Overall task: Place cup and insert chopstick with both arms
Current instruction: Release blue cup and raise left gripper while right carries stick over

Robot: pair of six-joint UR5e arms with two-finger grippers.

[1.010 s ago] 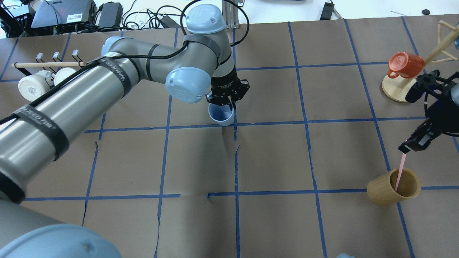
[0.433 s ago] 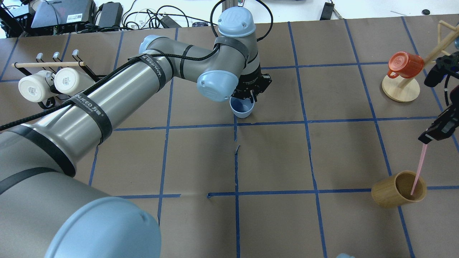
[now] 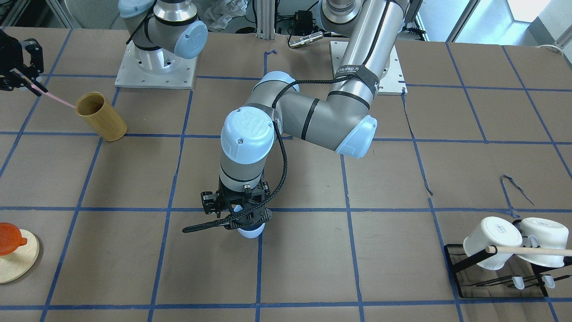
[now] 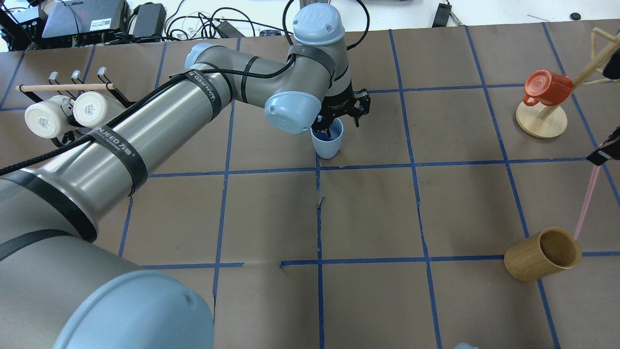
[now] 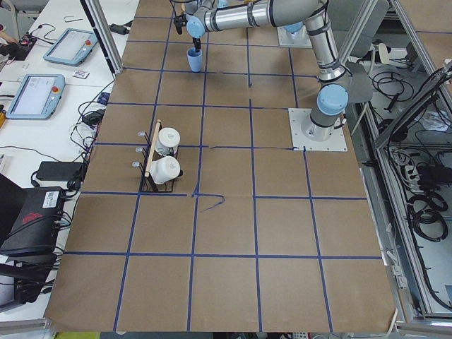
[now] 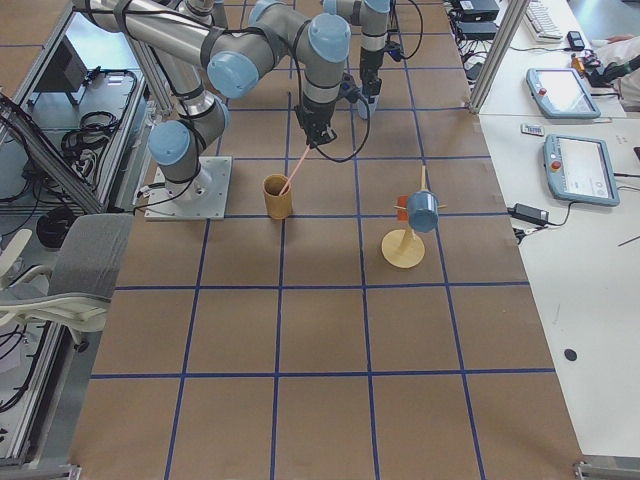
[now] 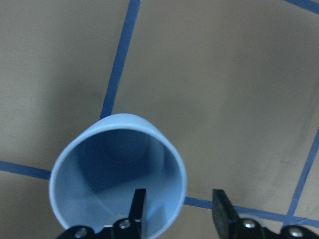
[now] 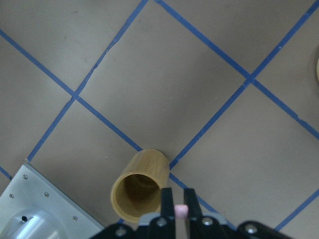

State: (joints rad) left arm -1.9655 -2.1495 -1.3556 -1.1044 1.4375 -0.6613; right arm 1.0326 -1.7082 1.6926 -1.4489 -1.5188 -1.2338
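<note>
The light blue cup (image 4: 327, 145) stands upright on the brown table near a blue tape crossing, also in the front view (image 3: 250, 231). My left gripper (image 4: 334, 123) is open above it. In the left wrist view (image 7: 180, 211) one finger is inside the cup (image 7: 117, 169) and one outside, apart from the wall. My right gripper (image 4: 603, 154) is shut on the top of the pink chopstick (image 4: 586, 203), which hangs slanted. Its lower tip is at the rim of the tan wooden cylinder (image 4: 533, 259). The right wrist view shows the pink end between the shut fingers (image 8: 167, 206).
A black rack with two white mugs (image 4: 63, 111) and a wooden rod (image 4: 65, 87) stands at the far left. An orange mug (image 4: 547, 87) hangs on a wooden mug tree at the far right. The wooden cylinder (image 3: 105, 120) stands near the right arm's base.
My left arm carried the cup right and farther forward, set it down, and the fingers have opened. My right gripper rose and moved right, drawing the chopstick up out of the wooden cylinder.
</note>
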